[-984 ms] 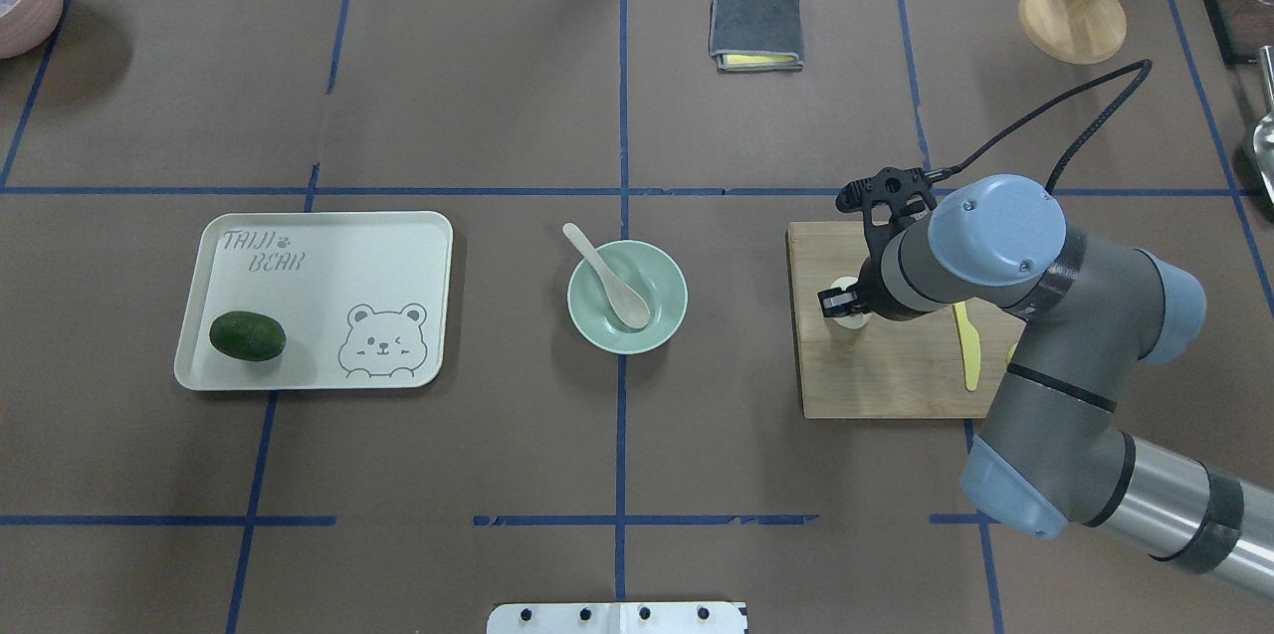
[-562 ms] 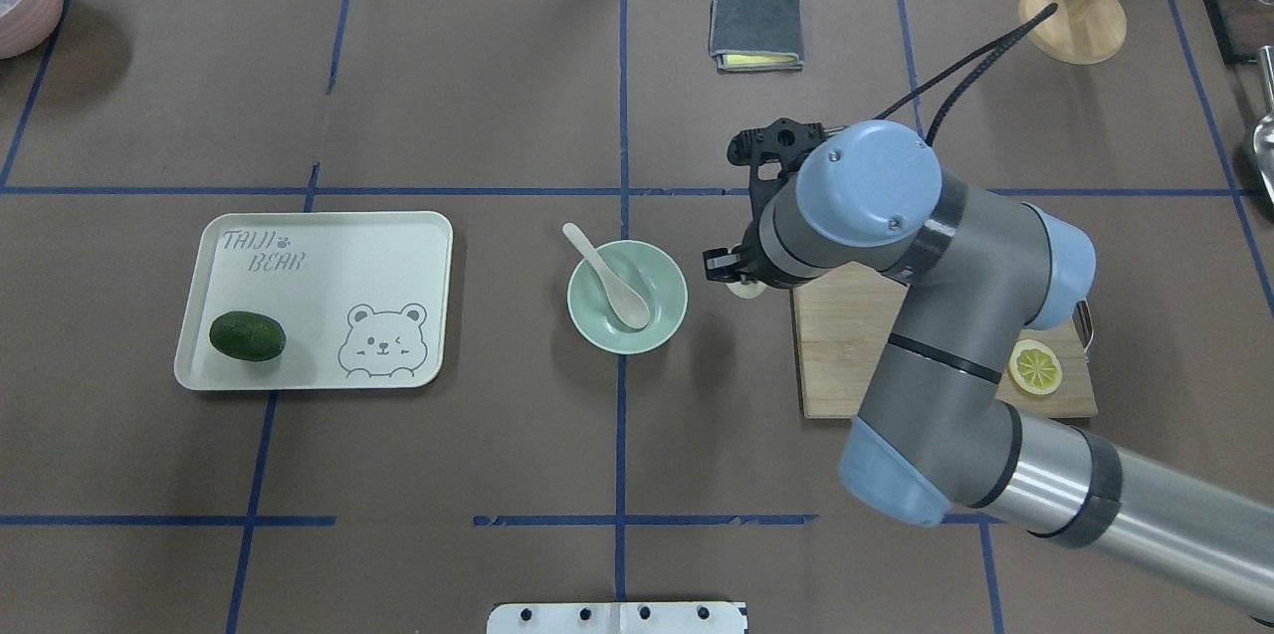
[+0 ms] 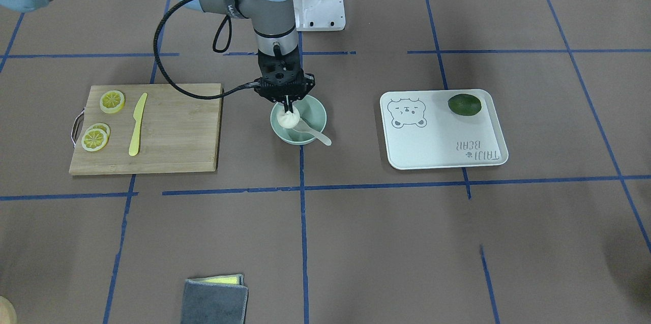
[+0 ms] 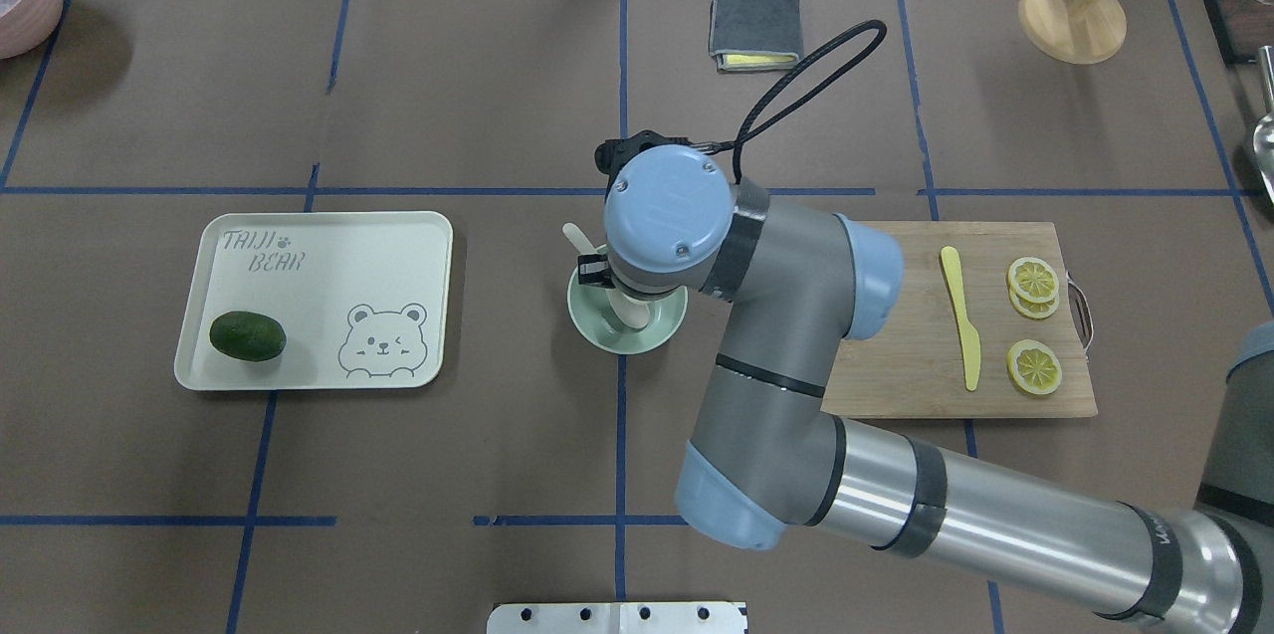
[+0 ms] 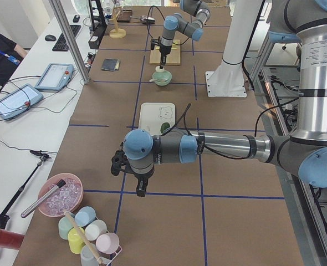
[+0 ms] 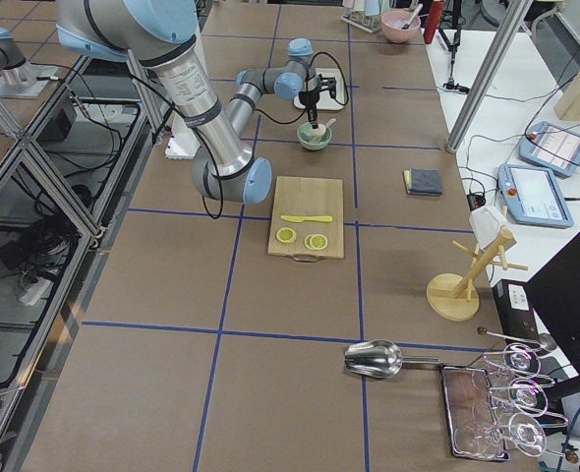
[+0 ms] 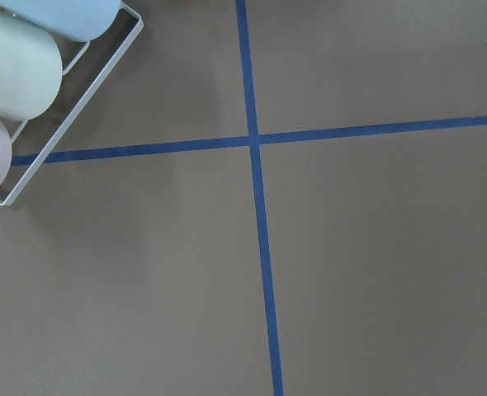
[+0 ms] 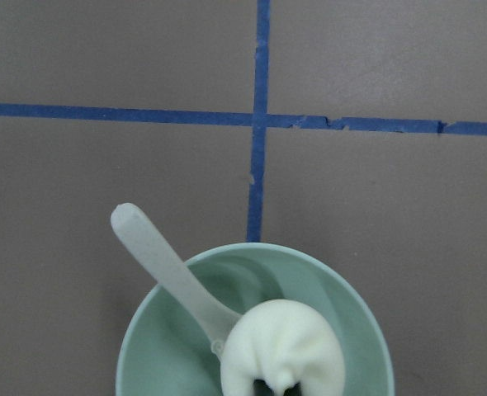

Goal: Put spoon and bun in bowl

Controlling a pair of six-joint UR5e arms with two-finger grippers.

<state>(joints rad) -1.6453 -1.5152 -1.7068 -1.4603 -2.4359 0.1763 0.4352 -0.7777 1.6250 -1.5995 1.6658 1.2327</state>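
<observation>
While my right gripper (image 3: 288, 108) hung over the bowl (image 3: 318, 110), its fingers were clamped on the bun (image 3: 288, 120), held just above the bowl's inside and not yet set down. One spoon (image 3: 314, 134) lay in the bowl, its handle leaning out over the rim. I judged that letting go from there could land the bun on the scoop and lever the spoon out, or bounce it off the rim. I counted one bowl, one bun, one spoon. On my right of the bowl a cutting board (image 3: 173, 130) held three lemon slices (image 3: 112, 101) and one yellow knife (image 3: 137, 123). On my left of the bowl sat one avocado (image 3: 464, 105) on a tray (image 3: 442, 146). My left gripper (image 5: 139, 191) hung far from the bowl, and I could not tell whether its fingers were apart.
</observation>
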